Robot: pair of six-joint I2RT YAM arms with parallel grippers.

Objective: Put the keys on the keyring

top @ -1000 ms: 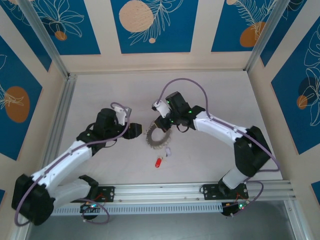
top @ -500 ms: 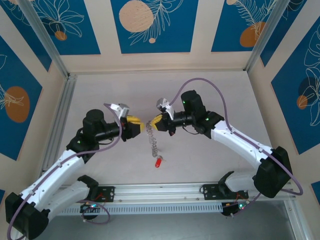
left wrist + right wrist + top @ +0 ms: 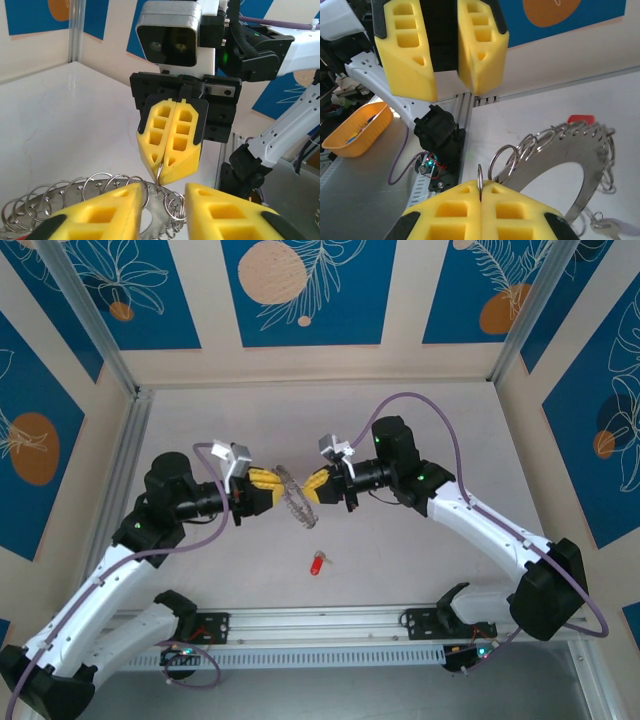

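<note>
White table [image 3: 420, 420] between blue patterned walls [image 3: 300, 290], red key [image 3: 317, 564] lying loose, right claw [image 3: 308, 490] pinching keyring [image 3: 293, 497], left claw [image 3: 276, 484] spread opposite

Bright yellow foam fingers on the left gripper [image 3: 272, 483] and on the right gripper [image 3: 314, 486], black housings behind each, and the keyring [image 3: 293, 500] glinting plain silver, a grey steel plate fringed with shiny rings! The key [image 3: 317, 564] shows a vivid red head against the off-white table [image 3: 250, 420], the arms run white with black joints, and the cables [image 3: 410, 395] are purple. All round, cream walls carry deep blue panels [image 3: 300, 290] patterned with peach discs and thin white leaf outlines, and there's an orange basket [image 3: 355, 129] too.
</note>
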